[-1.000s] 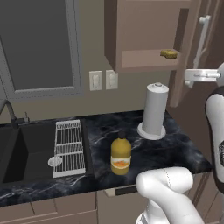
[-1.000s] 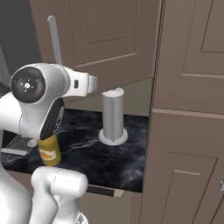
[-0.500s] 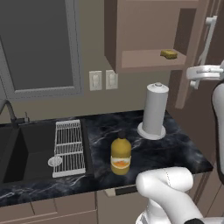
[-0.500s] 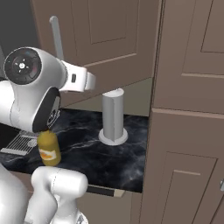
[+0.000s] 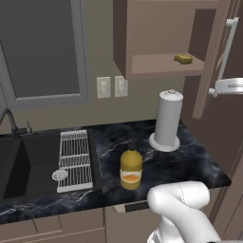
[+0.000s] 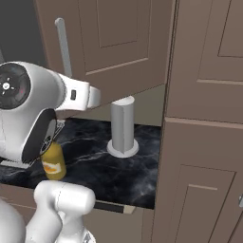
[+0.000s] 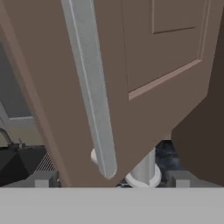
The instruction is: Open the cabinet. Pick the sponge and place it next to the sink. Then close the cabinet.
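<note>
The cabinet [image 5: 156, 33] hangs open above the counter, its panelled door [image 6: 118, 38] swung out to the right. On the cabinet's shelf lies the small yellow-tan sponge [image 5: 183, 59], toward the right end. In the hand view my gripper [image 7: 113, 179] is open, its fingertips [image 7: 43, 178] set wide apart on either side of the lower end of the door's silver bar handle [image 7: 89, 87], without touching it. The dark sink [image 5: 28, 156] is recessed at the left of the counter, with a white wire rack [image 5: 75, 154] over its right side.
A yellow-orange bottle [image 5: 131, 169] stands mid-counter near the front edge. A white paper towel roll [image 5: 168, 118] stands below the cabinet. Two wall outlets [image 5: 111, 87] sit behind. Tall brown cabinets [image 6: 204, 118] close off the right. A window [image 5: 42, 47] is above the sink.
The cabinet door has swung a little further open, and my arm has shifted with it.
</note>
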Robot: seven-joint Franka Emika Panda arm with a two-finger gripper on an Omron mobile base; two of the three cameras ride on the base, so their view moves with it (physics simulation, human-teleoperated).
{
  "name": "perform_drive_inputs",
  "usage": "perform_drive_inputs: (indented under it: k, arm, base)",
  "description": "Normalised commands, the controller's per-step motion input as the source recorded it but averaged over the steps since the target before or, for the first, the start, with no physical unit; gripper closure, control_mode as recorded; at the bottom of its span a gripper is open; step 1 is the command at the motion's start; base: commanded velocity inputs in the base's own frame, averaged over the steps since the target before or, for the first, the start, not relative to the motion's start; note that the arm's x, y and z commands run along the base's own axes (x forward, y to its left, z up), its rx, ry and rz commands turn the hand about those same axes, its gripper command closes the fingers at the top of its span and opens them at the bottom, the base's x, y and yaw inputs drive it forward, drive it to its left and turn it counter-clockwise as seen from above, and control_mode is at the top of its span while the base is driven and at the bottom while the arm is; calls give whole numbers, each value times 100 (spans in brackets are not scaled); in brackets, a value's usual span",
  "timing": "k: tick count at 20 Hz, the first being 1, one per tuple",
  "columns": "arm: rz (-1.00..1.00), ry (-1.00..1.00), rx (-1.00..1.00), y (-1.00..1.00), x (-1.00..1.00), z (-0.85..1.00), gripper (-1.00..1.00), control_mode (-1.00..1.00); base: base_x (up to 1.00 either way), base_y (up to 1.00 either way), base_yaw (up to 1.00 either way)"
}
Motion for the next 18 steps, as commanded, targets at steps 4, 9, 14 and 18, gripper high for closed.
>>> perform_drive_inputs:
  k: [4,9,14,18]
  arm:
    - [0,-4,0,8,-39,0,-100,-100]
    - [0,0,-2,62,-15,0,-100,-100]
    - [-3,-3,-2,50,-28,0,-100,-100]
    - [-10,-8,0,33,-53,0,-100,-100]
  base:
    - [0,0,0]
    - [0,0,0]
    - [0,0,0]
    - [0,0,0]
